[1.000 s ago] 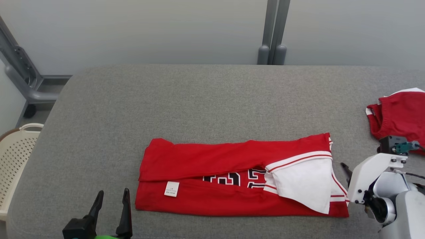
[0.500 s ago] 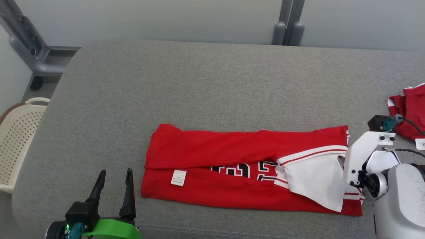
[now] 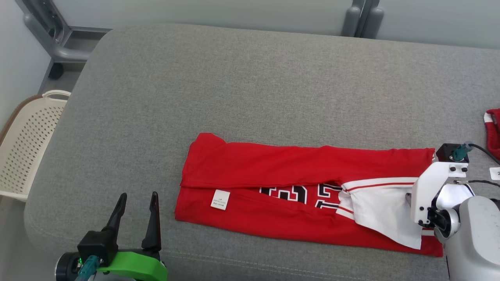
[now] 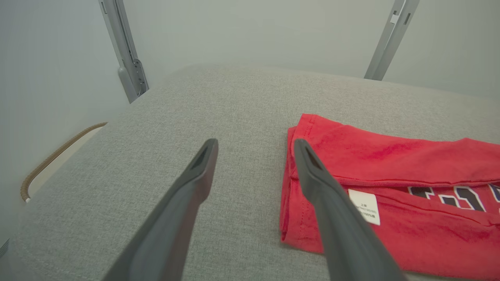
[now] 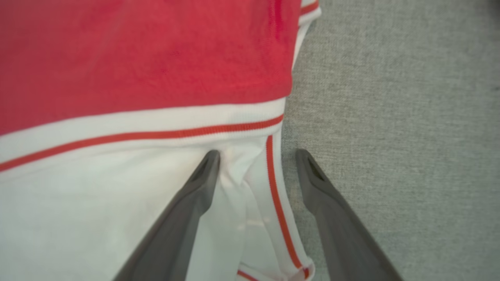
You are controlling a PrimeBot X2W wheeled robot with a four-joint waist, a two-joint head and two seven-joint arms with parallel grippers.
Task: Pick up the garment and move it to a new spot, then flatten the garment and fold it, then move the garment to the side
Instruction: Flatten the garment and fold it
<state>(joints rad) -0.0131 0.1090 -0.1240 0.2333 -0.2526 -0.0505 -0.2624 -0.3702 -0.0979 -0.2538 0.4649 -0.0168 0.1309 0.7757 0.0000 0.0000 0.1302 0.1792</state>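
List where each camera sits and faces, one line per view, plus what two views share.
Head view: on the head, facing forward-down at the red jersey on the grey pad; left jaws lower left, right wrist lower right.
Left wrist view: along its open jaws toward the jersey's end with the white label.
Right wrist view: along its open jaws straddling the white panel edge.
Shared: head and left wrist both show that white label.

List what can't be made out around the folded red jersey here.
Jersey number: head view, the upper fold covers its top half.
Care label: print too small, head and left wrist views.
Second red garment: cut off by the head view's right edge.
Basket: cut by the left edge.
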